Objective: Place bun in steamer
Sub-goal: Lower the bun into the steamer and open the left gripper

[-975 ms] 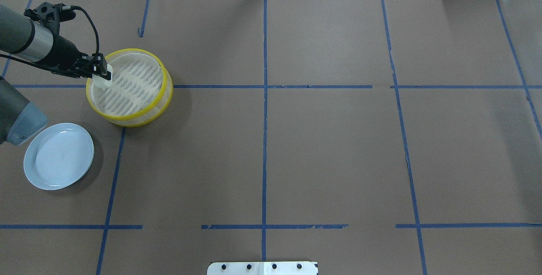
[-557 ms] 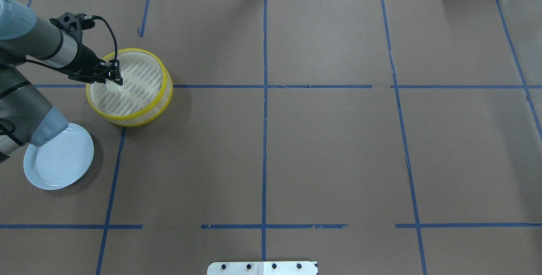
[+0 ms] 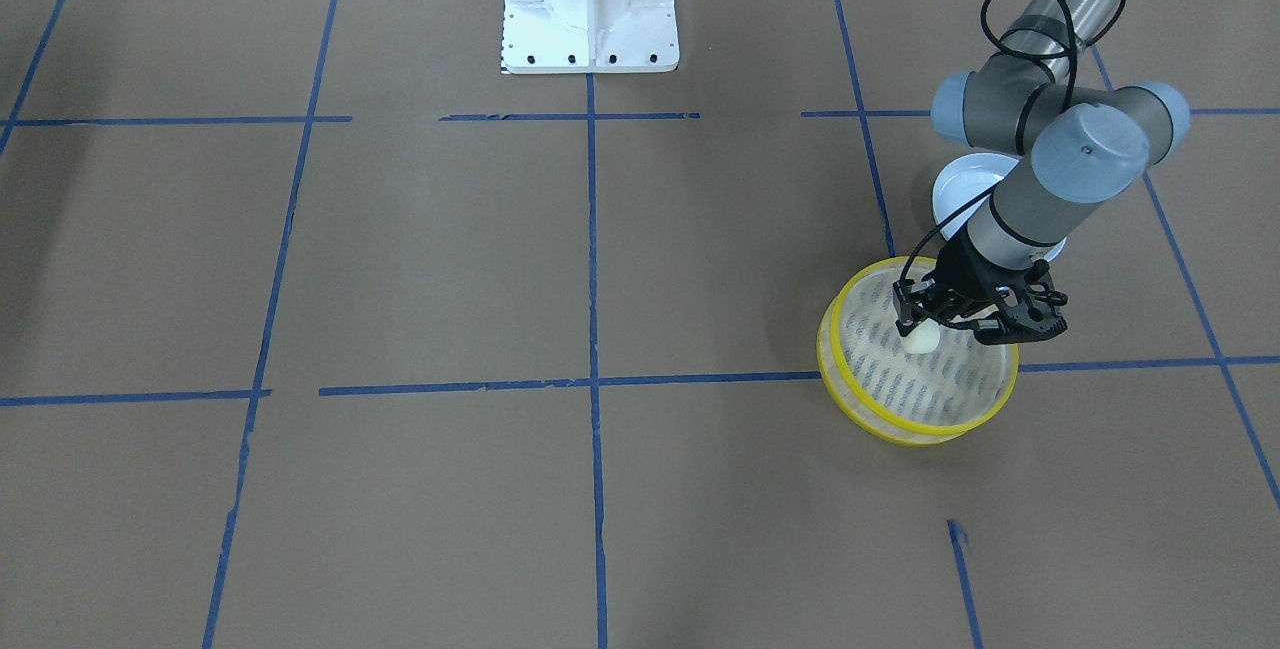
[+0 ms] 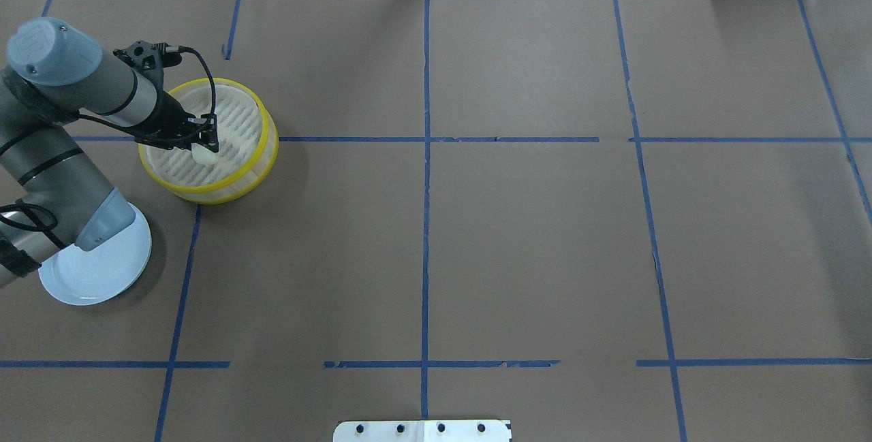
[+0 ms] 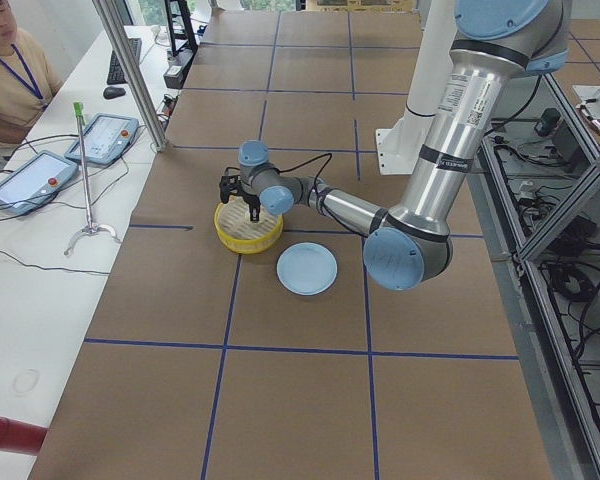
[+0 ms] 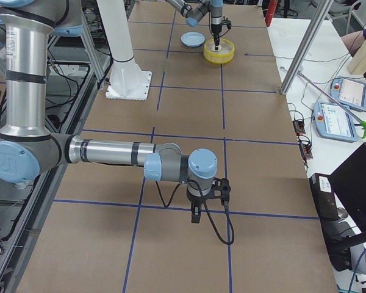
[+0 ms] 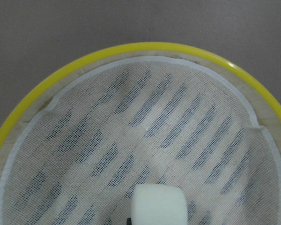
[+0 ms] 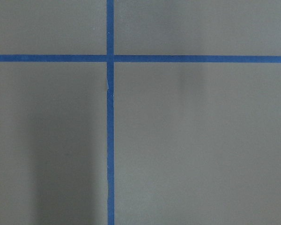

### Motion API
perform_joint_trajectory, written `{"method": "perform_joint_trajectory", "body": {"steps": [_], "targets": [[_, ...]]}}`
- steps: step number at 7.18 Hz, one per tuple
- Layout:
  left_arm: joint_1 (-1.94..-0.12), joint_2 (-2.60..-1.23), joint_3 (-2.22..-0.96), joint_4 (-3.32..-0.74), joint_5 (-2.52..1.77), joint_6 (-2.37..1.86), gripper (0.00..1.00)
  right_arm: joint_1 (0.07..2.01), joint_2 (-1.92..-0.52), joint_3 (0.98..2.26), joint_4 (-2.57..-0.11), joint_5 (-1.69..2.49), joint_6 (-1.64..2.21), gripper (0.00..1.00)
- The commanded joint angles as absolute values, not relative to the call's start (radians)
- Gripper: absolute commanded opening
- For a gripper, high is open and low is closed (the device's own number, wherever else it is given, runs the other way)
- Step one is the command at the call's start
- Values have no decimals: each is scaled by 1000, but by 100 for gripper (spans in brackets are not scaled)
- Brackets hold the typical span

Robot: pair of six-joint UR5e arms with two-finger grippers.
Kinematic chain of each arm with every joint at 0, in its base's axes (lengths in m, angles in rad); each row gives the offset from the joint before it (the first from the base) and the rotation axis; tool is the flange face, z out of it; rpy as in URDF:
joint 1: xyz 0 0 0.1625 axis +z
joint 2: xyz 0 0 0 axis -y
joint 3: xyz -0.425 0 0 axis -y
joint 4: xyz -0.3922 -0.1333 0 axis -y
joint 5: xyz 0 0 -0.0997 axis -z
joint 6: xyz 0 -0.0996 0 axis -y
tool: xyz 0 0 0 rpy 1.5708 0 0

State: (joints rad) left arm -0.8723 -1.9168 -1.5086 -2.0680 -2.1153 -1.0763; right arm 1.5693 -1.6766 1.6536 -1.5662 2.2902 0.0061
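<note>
Over the steamer (image 4: 218, 191) on the worktop (image 4: 518, 238), left claw (image 4: 204, 145) pinches the bun (image 4: 202, 154) at or just above the slotted base, probably so it lands flat when let go; earlier it hung by the left rim, now sits further inward. Right claw (image 6: 196, 215) idles well apart, can't tell if spread or pressed together

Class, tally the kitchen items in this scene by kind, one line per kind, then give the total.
bun: 1
steamer: 1
plate: 1
Total: 3
</note>
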Motion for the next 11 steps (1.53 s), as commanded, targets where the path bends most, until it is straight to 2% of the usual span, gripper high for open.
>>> {"method": "perform_joint_trajectory", "body": {"steps": [1,2,3,4,5,6,8,10,11], "targets": [[-868,-1917,-1508,-2068,-2112,-1077,38,1569,-1677,1654,-1566,2290,6,100],[-870,-1917,-1508,-2069,-2112,-1075,49,1569,-1677,1654,-1566,2290,6,100],[-870,-1916,-1508,-2069,-2111,-1074,78,1569,-1677,1654,-1566,2290,6,100],[-868,-1917,-1508,-2071,-2111,-1072,89,1569,-1677,1654,-1566,2290,6,100],[-870,-1916,-1511,-2069,-2111,-1068,96,1569,-1677,1654,-1566,2290,6,100],[-882,-1916,-1516,-2069,-2114,-1063,99,1569,-1677,1654,-1566,2290,6,100],[-1045,-1904,-1545,-2068,-2202,-975,99,1569,-1677,1654,-1566,2290,6,100],[-1205,-1776,-1613,-2062,-2325,-753,99,1569,-1677,1654,-1566,2290,6,100],[-1268,-1659,-1658,-2050,-2326,-591,99,1569,-1677,1654,-1566,2290,6,100]]}}
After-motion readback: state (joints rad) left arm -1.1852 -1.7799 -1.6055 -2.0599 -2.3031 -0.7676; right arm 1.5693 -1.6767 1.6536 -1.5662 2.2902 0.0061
